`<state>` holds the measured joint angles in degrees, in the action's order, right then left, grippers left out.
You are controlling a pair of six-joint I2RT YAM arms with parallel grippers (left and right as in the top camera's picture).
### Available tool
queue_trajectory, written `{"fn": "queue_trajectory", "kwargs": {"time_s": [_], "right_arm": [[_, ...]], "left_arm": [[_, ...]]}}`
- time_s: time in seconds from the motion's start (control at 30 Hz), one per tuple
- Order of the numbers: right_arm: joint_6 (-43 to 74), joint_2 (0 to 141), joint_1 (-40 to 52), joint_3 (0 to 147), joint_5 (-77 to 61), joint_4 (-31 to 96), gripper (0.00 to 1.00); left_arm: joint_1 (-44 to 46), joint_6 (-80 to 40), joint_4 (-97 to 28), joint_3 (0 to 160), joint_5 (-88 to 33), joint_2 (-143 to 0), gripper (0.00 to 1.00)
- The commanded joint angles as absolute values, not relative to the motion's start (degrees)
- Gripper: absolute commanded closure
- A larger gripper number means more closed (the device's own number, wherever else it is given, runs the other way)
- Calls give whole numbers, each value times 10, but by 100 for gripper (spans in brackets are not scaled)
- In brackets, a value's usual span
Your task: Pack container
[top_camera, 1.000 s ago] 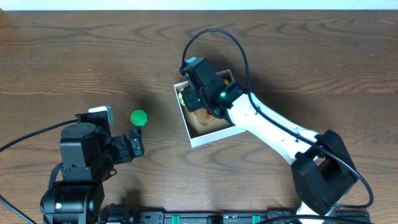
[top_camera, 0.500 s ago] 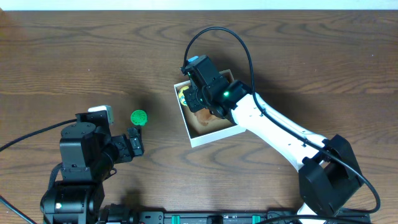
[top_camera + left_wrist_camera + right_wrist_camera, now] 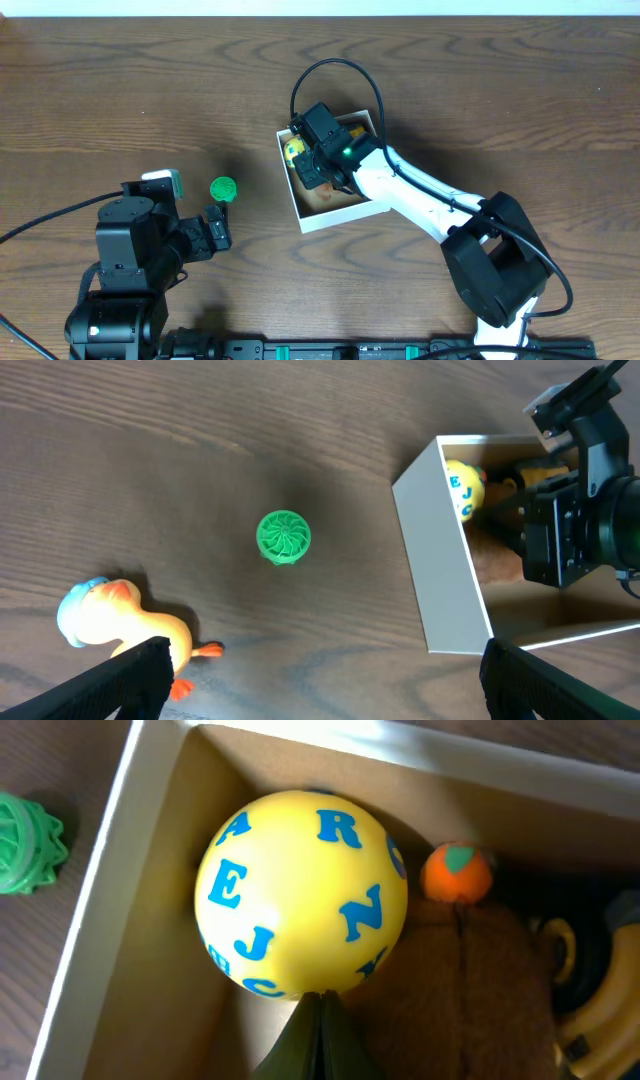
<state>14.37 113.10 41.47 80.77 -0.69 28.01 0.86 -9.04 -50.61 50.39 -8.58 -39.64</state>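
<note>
The container (image 3: 292,190) is a white box with a tan inside, right of the table's middle; it also shows in the left wrist view (image 3: 440,550) and the right wrist view (image 3: 100,890). In it lie a yellow ball with blue letters (image 3: 300,905) (image 3: 293,150), a brown plush toy (image 3: 470,990) and a small orange piece (image 3: 457,872). My right gripper (image 3: 320,1005) (image 3: 307,166) is shut inside the box, its tips against the ball's edge. My left gripper (image 3: 320,670) (image 3: 218,228) is open and empty above the table. A green ridged toy (image 3: 283,537) (image 3: 222,188) lies left of the box.
A duck toy with a light blue cap (image 3: 120,618) lies on the wood next to my left finger. A yellow and black object (image 3: 580,990) sits at the box's right side. The right arm's cable loops above the box.
My right gripper has moved down inside the box, up to the yellow ball. The left arm, green toy and duck have not moved.
</note>
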Motion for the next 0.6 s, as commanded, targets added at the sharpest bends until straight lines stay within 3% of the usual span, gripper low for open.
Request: {"fn": "queue_trajectory", "kwargs": {"time_s": [0.0,0.33,0.47,0.5,0.57], "right_arm": [[141,1108,412,803,-9,269,99],[142,977,390,806,69,280,92],[230,922,345,806,111,345,78],[260,913,328,806,109,367,69],[316,896,274,806,81,429,41]], "left_arm": [[10,-93,-505,511,-79,-396,2],[10,-93,-505,511,-79,-396,2],[10,-93,-505,511,-79,-396,2],[10,-93,-505,511,-79,-396,2],[10,-93,-505,511,-79,-396,2]]}}
